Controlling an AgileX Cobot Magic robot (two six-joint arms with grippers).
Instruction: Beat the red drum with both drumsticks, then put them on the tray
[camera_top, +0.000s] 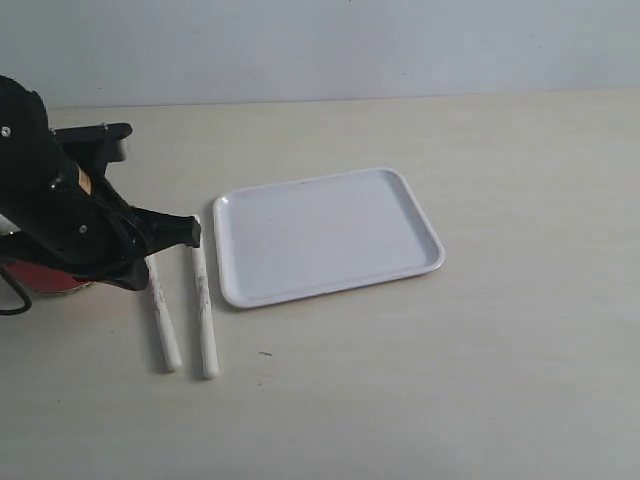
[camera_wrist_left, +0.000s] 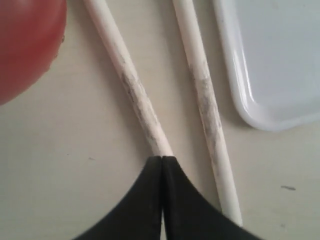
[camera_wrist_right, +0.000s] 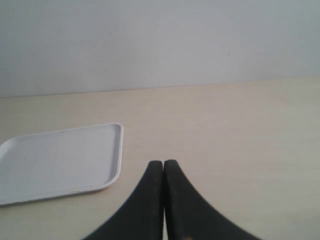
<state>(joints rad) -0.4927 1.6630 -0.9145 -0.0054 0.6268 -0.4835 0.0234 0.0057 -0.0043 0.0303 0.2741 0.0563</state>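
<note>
**Pale worktop (camera_top: 460, 390), two sticks (camera_top: 204, 310) lying flat, both hands shut**

The left hand (camera_top: 192, 232) has its two black fingers (camera_wrist_left: 185, 210) pressed together. It holds nothing. Seen from its own camera, its tip is right over the first stick (camera_wrist_left: 127, 80). It does not touch that stick.

The second stick (camera_wrist_left: 202, 85) lies just beside the first one, and the two do not touch. Both are cream white with dark smudges. They lie flat on the worktop, almost side by side.

On one side of the sticks is the red drum (camera_wrist_left: 22, 45), close to the first stick. In the wide view the left arm hides most of the drum. On the other side is the white tray (camera_top: 320, 235). It is just beside the second stick but not touching it.

The right hand (camera_wrist_right: 163, 162) is shut too, with its fingers together and nothing between them. It hangs over bare worktop, with nearly the whole tray off to one side of it.

Behind the worktop stands a plain light wall (camera_top: 350, 50).
</note>
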